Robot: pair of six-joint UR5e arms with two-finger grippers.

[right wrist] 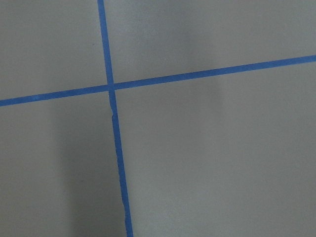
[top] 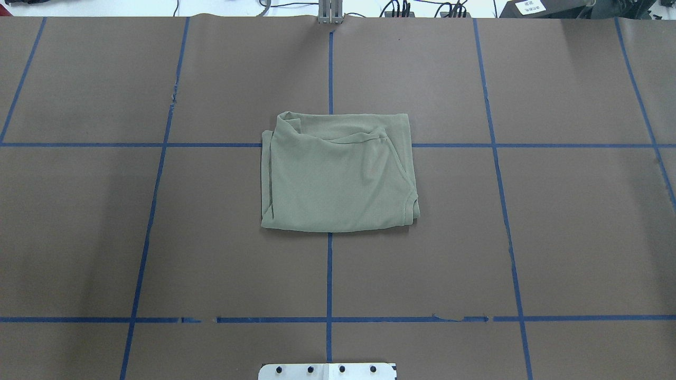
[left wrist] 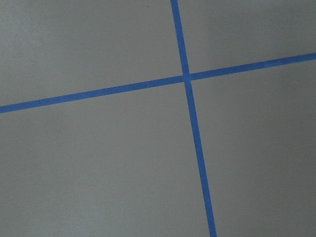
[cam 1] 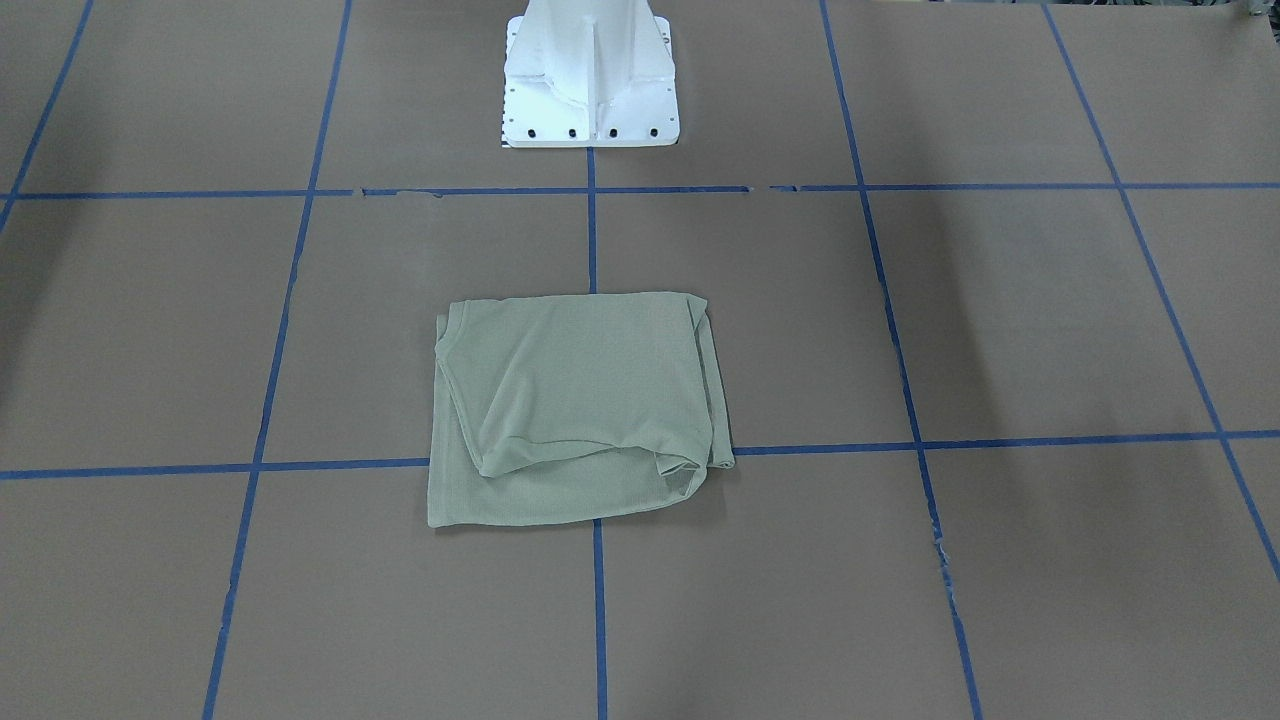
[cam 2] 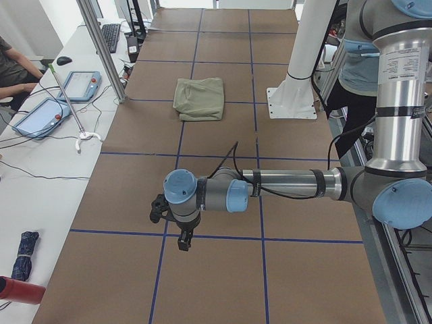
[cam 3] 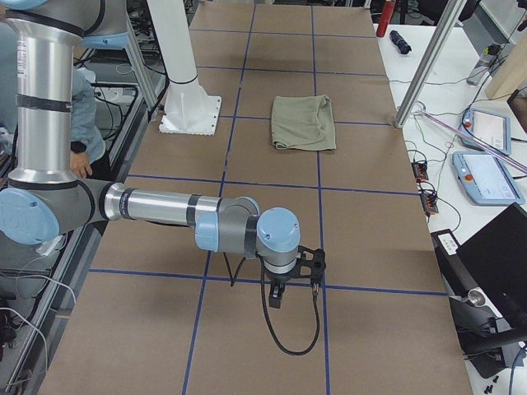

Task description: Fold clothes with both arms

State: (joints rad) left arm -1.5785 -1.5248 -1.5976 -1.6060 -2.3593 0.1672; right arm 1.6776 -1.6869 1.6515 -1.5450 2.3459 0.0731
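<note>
The olive-green shirt point(cam 1: 575, 410) lies folded into a rough rectangle at the middle of the brown table, flat, with layered edges showing. It also shows in the overhead view point(top: 338, 174) and small in both side views point(cam 2: 199, 98) point(cam 3: 304, 122). My left gripper point(cam 2: 183, 239) hangs over bare table far from the shirt, near the table's left end. My right gripper point(cam 3: 276, 300) hangs the same way near the right end. Neither touches the shirt. I cannot tell whether either is open or shut. Both wrist views show only brown table and blue tape lines.
The white pedestal point(cam 1: 590, 80) stands at the robot's side of the table, behind the shirt. Blue tape lines point(top: 329, 274) grid the table. Side benches hold tablets point(cam 2: 40, 115) point(cam 3: 486, 177) and cables. A metal post point(cam 2: 101, 47) stands at the far edge. A seated person point(cam 2: 10, 64) is beside it.
</note>
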